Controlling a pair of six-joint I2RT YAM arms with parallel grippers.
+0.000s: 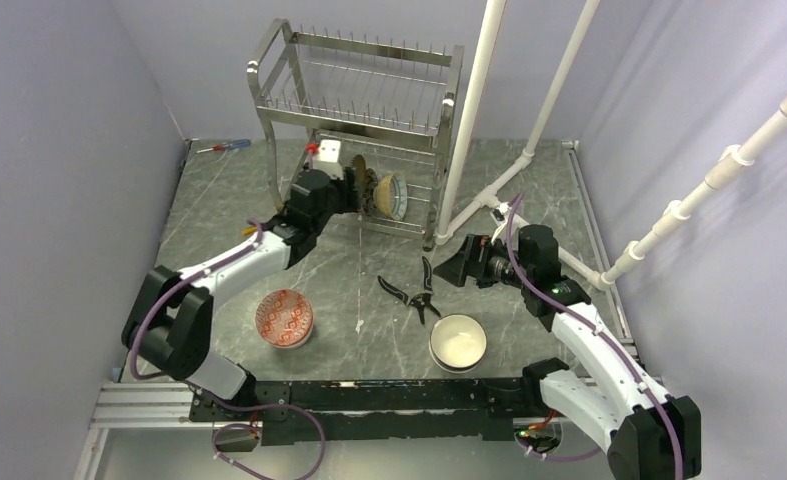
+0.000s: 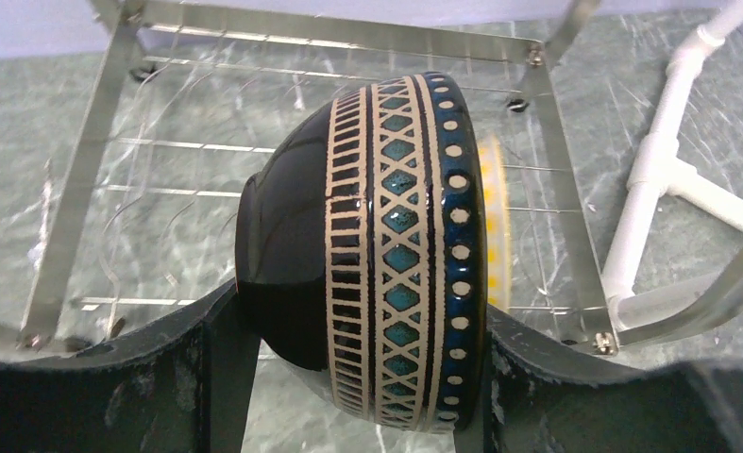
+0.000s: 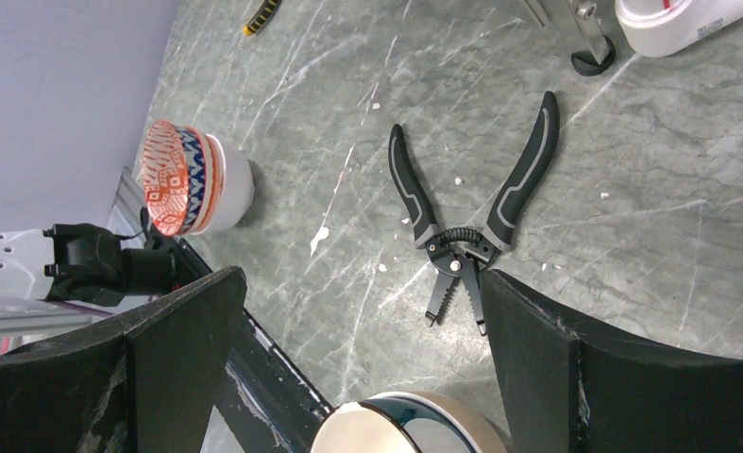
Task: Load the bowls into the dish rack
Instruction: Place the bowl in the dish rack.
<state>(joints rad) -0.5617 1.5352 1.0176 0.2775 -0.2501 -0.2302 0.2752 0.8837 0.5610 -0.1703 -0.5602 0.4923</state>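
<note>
The dish rack (image 1: 349, 120) (image 2: 348, 33) stands at the far edge of the counter (image 1: 219, 200) (image 3: 632, 189), about in the middle. The left arm reaches to its lower tier. There the left gripper (image 1: 354, 195) (image 2: 358, 340) has its fingers (image 2: 216, 368) clamped on a dark patterned bowl (image 1: 365, 180) (image 2: 377, 255). One finger is at the foot and the other is at the rim. The bowl is turned on its edge, and a tan band with teal diamonds runs around it. It is inside the frame of the lower tier, above the wires. I cannot tell if it already touches them.

Just behind it, a yellow bowl with a pale, teal-patterned inside stands on edge in the same tier.

The right gripper (image 1: 459, 265) (image 3: 360, 283) hangs over the middle of the counter, toward the right side. Its fingers (image 3: 575, 368) are wide apart and they hold nothing. Below it lie black pliers (image 1: 414, 290) (image 3: 462, 226) with the handles spread.

Two more bowls sit upright on the counter. A red-patterned bowl (image 1: 284, 317) (image 3: 183, 179) is toward the near left corner. A pale bowl (image 1: 458, 342) (image 3: 414, 425), white inside, is close to the near edge, right of the middle, near the pliers.

A screwdriver (image 1: 224, 146) lies at the far left corner. White pipes (image 1: 489, 100) rise to the right of the rack.
</note>
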